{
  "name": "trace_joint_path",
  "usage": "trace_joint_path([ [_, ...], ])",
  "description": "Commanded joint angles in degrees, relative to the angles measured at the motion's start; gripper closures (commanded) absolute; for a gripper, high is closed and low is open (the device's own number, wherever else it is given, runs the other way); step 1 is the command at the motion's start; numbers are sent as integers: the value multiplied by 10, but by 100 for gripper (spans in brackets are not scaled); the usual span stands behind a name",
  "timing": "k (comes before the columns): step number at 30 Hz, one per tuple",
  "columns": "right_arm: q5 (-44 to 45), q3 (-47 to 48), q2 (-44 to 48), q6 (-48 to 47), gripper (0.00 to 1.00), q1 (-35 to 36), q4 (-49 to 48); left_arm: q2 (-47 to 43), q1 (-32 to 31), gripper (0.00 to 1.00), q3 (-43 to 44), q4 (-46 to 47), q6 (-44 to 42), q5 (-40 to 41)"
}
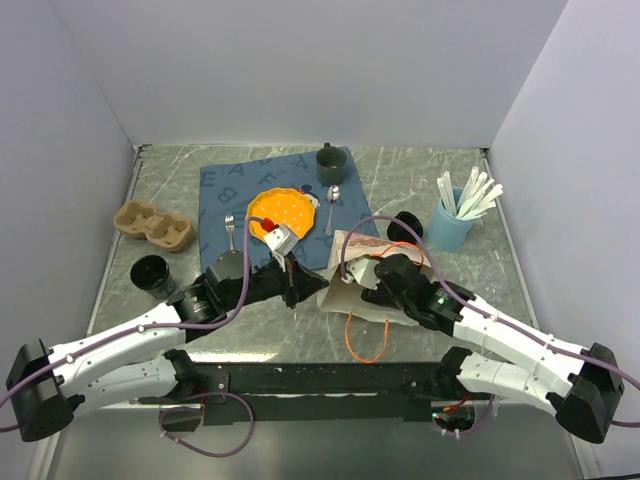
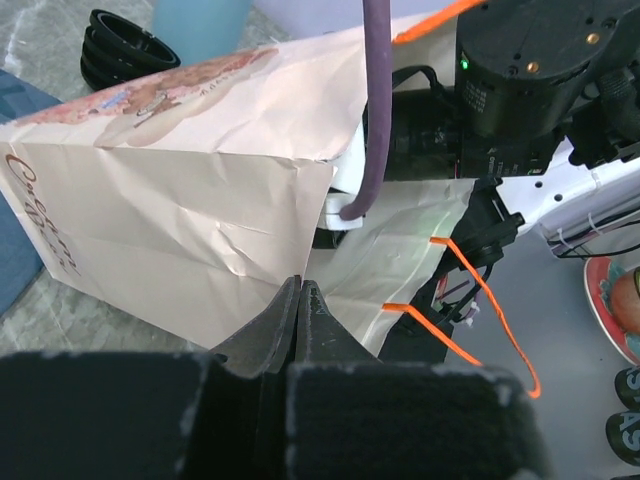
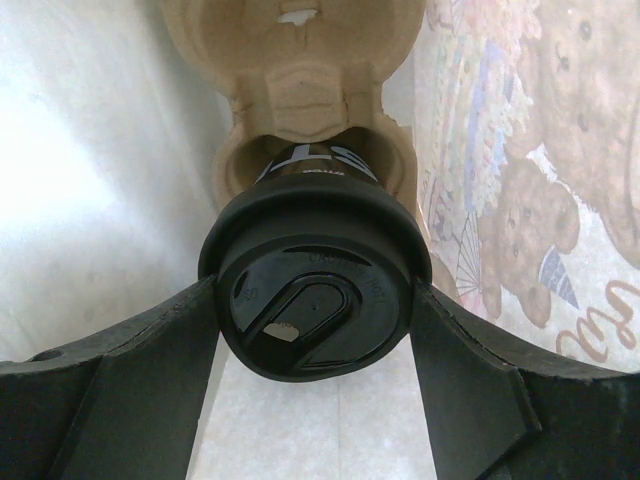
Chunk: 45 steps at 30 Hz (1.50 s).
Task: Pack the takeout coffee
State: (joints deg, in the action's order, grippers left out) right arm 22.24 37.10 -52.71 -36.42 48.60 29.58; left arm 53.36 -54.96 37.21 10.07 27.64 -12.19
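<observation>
A paper bag [image 1: 362,247] printed with bears lies on its side mid-table, mouth toward the arms, orange handles [image 1: 366,342] trailing. My right gripper [image 3: 315,300] reaches inside the bag, gripping the black lid of a takeout coffee cup [image 3: 315,280]. The cup sits in a brown pulp carrier [image 3: 290,90] on the bag's inner wall. From outside, only the right wrist [image 1: 400,280] shows at the mouth. My left gripper [image 2: 300,287] is shut, its tips pinching the bag's [image 2: 200,210] open edge; it shows beside the mouth from above [image 1: 298,285].
A second pulp carrier [image 1: 153,225] and an open black cup [image 1: 152,272] sit at the left. A blue cloth [image 1: 225,185] holds an orange plate [image 1: 280,210], cutlery and a dark mug [image 1: 330,158]. Spare lids [image 1: 405,228] and a blue cup of stirrers [image 1: 450,225] stand right.
</observation>
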Motion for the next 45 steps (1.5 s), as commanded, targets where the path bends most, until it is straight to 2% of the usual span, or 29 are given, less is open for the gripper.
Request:
trace_joint_path([
  [1, 53, 0, 0, -22, 68, -4, -51, -13, -3, 99, -1, 35, -7, -21],
  [16, -47, 31, 9, -21, 69, -1, 43, 8, -3, 99, -5, 52, 3, -14],
  [25, -23, -19, -28, -35, 69, -7, -57, 17, -4, 99, -4, 49, 15, -21],
  [33, -34, -51, -30, -18, 69, -27, -90, 14, -3, 99, -5, 31, 26, -22],
  [40, -56, -65, -32, -11, 66, -39, -97, 10, -4, 99, -9, 27, 34, -27],
  [45, -65, -69, -38, -15, 58, -40, -101, 10, -4, 99, -9, 26, 37, -27],
])
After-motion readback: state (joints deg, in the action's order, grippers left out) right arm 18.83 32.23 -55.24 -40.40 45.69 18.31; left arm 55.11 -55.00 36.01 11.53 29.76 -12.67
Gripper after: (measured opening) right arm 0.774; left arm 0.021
